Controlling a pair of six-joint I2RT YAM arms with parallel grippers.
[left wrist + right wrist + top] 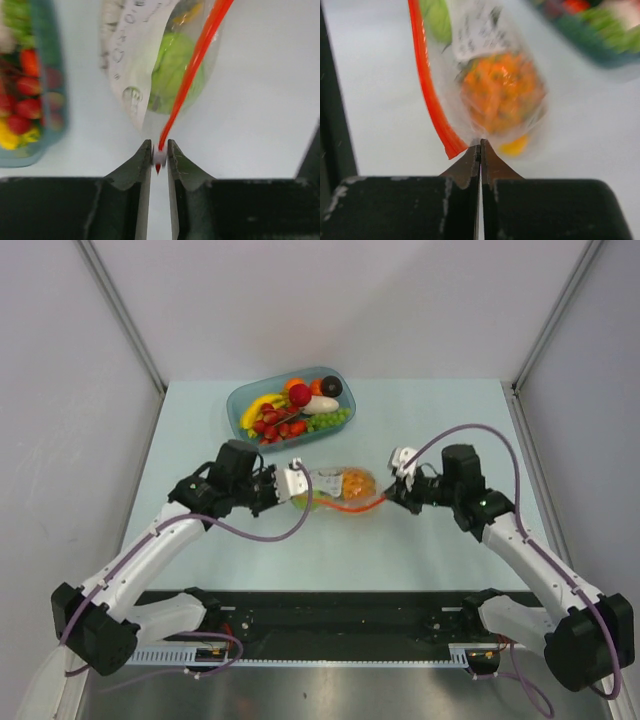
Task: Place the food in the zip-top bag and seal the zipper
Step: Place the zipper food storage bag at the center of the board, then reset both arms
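The clear zip-top bag [338,490] lies mid-table between my two grippers. It holds an orange pineapple-like piece [501,95], a green leafy piece [172,70] and a yellow piece [514,147]. Its red-orange zipper [350,507] runs along the near edge. My left gripper [159,156] is shut on the white slider at the zipper's left end [159,157]. My right gripper [480,146] is shut on the bag's right corner, beside the zipper's end [451,147]. More food [290,410] lies in the tray behind.
A teal-blue oval tray [236,405] stands behind the bag, holding red berries, a banana, green grapes, a white piece and a dark fruit. It shows at the left edge of the left wrist view [50,85]. Grey walls enclose the table.
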